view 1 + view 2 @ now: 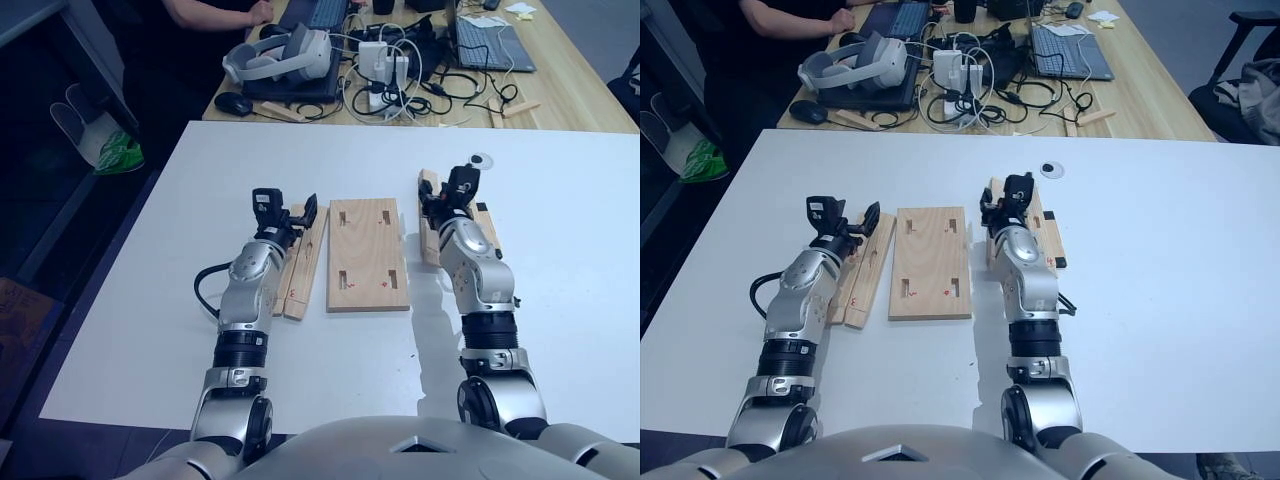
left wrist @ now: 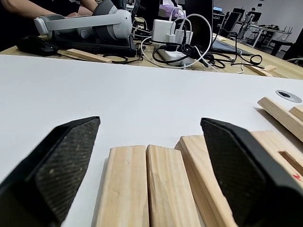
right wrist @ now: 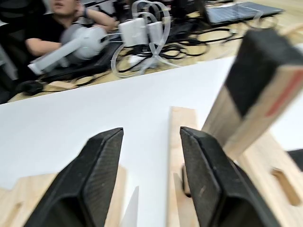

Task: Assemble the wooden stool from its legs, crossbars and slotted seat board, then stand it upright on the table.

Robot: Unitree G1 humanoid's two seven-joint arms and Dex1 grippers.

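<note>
The left gripper has its jaws spread wide with nothing clasped; its fingers hover above the far ends of the left bundle of wooden pieces; they do not touch the wood. The right gripper has its jaws moderately parted and empty; it sits low over the right group of wooden pieces, with one slim piece lying on the table beneath the gap.

The seat board lies flat on the white table between the two arms; its long axis runs away from the robot toward the far edge; two slots show near each short end, facing up. The left bundle lies just beside the board's left edge with a narrow strip of table between; its long axis is near parallel, the far ends leaning slightly toward the board. The right group lies to the right of the board, also lengthwise away from the robot; some of its pieces are already joined, one standing up from another.
</note>
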